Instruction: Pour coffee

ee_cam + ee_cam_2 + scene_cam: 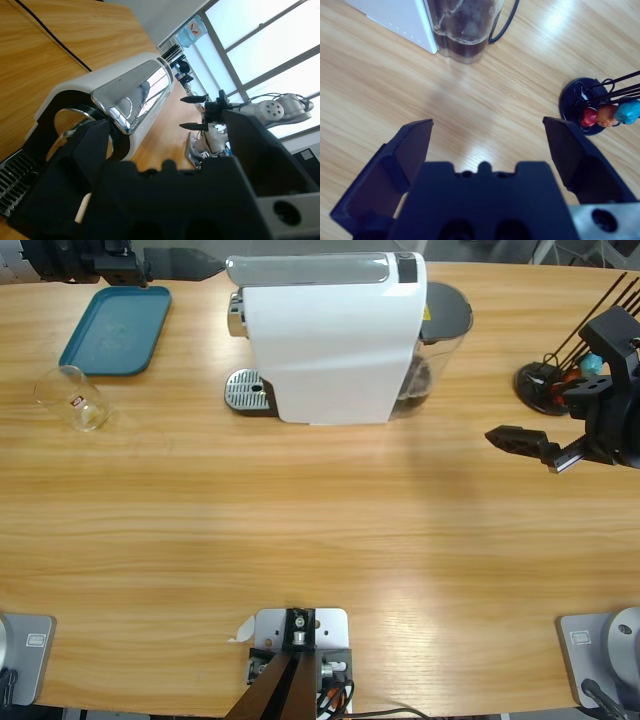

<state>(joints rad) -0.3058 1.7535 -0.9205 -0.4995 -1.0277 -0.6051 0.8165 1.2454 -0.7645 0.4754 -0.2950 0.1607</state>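
From above we see a long worktop (pixel 330 530) of pale, grained wood. A clear glass tumbler (pixel 72 398) with a small red mark stands upright near the left edge, beside a rounded teal tray (pixel 115 328). A glossy white coffee machine (pixel 330 335) stands far centre. The right tool (pixel 525 445) hovers at the right, jaws apart, near a black round stand (pixel 545 385).

Along the left tool (pixel 167 150), jaws apart and empty, we see the machine's chrome front and bright windows.

Along the right tool (pixel 487 135), spread and empty, sits the machine's dark water tank (pixel 462 27).
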